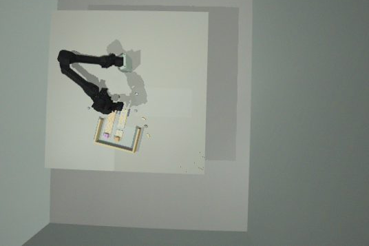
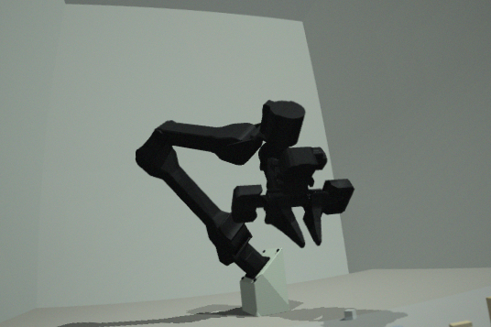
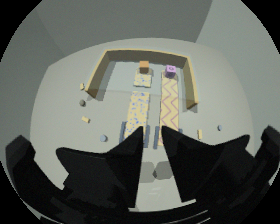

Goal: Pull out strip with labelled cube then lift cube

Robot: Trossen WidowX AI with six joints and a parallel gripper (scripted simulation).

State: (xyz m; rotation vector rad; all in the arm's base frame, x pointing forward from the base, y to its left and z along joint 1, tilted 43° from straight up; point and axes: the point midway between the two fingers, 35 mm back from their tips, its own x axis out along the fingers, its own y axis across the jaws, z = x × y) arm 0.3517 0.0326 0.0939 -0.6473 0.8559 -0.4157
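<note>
Two patterned strips (image 3: 143,103) lie side by side on the desk (image 1: 165,55), running out through the open side of a low wooden tray (image 3: 100,75). At the far end of one strip sits an orange cube (image 3: 144,67); at the far end of the other strip (image 3: 169,106) sits a purple cube (image 3: 171,70). The purple cube is labelled. One strip shows a gap partway along in the top view, at the tray's mouth. The gripper (image 2: 303,229) hangs above the near ends of the strips, its fingers drawn close together and pointing down, with nothing between them. Both cubes stay well apart from the fingers. Small pale bits (image 1: 143,118) lie scattered around the tray.
</note>
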